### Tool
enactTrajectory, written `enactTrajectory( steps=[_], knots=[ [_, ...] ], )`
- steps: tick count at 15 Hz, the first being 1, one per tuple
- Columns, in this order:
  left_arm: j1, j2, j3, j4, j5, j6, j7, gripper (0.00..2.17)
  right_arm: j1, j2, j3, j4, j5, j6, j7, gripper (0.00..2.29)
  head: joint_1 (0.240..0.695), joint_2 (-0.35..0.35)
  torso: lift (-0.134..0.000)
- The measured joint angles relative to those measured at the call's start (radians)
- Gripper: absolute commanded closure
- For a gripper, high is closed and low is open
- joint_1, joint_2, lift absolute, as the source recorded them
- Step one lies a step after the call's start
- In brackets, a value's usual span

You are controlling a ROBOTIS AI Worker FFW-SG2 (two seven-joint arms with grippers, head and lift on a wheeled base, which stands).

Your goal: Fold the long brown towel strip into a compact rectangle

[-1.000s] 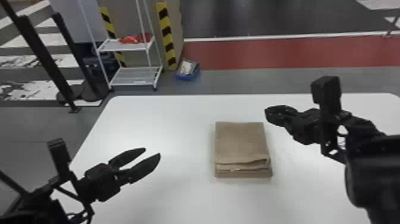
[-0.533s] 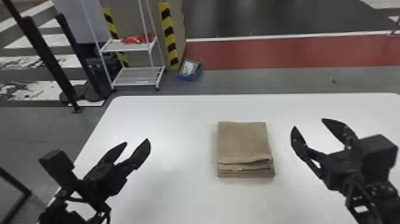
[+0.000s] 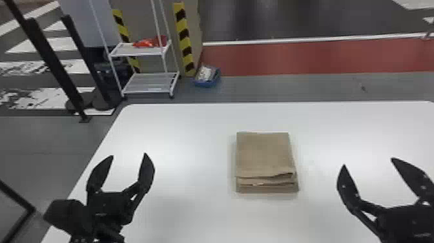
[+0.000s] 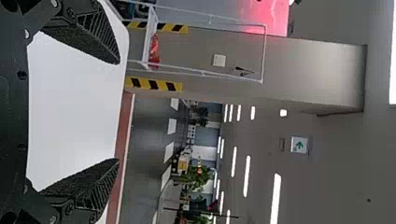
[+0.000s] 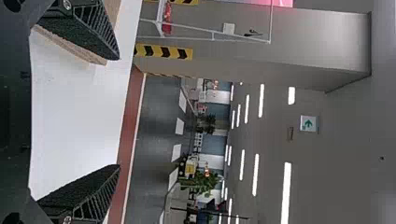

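Observation:
The brown towel (image 3: 265, 155) lies folded in a layered, nearly rectangular stack on the white table, its fold edges facing the near side. To its left, my left gripper (image 3: 129, 158) stands open and holds nothing. My right gripper (image 3: 368, 163), also open and without anything between its fingers, is to the towel's right. The left wrist view has the left gripper (image 4: 116, 111) spread over bare tabletop. In the right wrist view the right gripper (image 5: 118, 112) is spread wide, and part of the towel (image 5: 74, 45) appears behind one finger.
The white table (image 3: 180, 129) extends around the towel on every side. Beyond its far edge stand a white wire shelf (image 3: 150, 82) with a red item, a blue bin (image 3: 207, 77) on the floor, and black posts at the left.
Both grippers have turned to point more toward the table's far side. The right one's fingers now show spread apart, and the left one's have parted wider. The towel has stayed in place.

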Motion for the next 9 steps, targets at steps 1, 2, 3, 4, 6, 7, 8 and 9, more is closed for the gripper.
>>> enactTrajectory(
  steps=[1, 2, 3, 4, 6, 7, 8, 9],
  knots=[
    [0.005, -0.001, 0.009, -0.005, -0.035, -0.008, -0.024, 0.16, 0.007, 0.0, -0.006, 0.004, -0.012, -0.016, 0.006, 0.07, 0.695, 0.14, -0.124],
    [0.011, -0.001, 0.014, -0.009, -0.052, -0.007, -0.046, 0.16, 0.011, 0.0, -0.008, 0.006, -0.021, -0.029, 0.009, 0.07, 0.695, 0.136, -0.124],
    [0.018, -0.002, 0.017, -0.012, -0.06, -0.001, -0.068, 0.16, 0.015, 0.0, -0.008, 0.011, -0.029, -0.047, 0.011, 0.07, 0.695, 0.131, -0.124],
    [0.023, -0.002, 0.018, -0.014, -0.062, 0.005, -0.077, 0.16, 0.017, 0.0, -0.009, 0.015, -0.033, -0.057, 0.011, 0.07, 0.695, 0.126, -0.124],
    [0.03, -0.002, 0.021, -0.015, -0.063, 0.026, -0.089, 0.16, 0.02, 0.0, -0.009, 0.021, -0.035, -0.064, 0.011, 0.07, 0.695, 0.125, -0.124],
    [0.032, -0.002, 0.024, -0.017, -0.062, 0.034, -0.094, 0.16, 0.021, 0.0, -0.009, 0.022, -0.035, -0.065, 0.011, 0.08, 0.695, 0.125, -0.124],
    [0.034, -0.002, 0.026, -0.021, -0.061, 0.038, -0.097, 0.16, 0.022, 0.0, -0.009, 0.022, -0.035, -0.065, 0.011, 0.08, 0.695, 0.126, -0.124],
    [0.037, -0.002, 0.029, -0.025, -0.057, 0.042, -0.1, 0.16, 0.023, 0.0, -0.009, 0.022, -0.035, -0.065, 0.011, 0.08, 0.695, 0.127, -0.124]
  ],
)
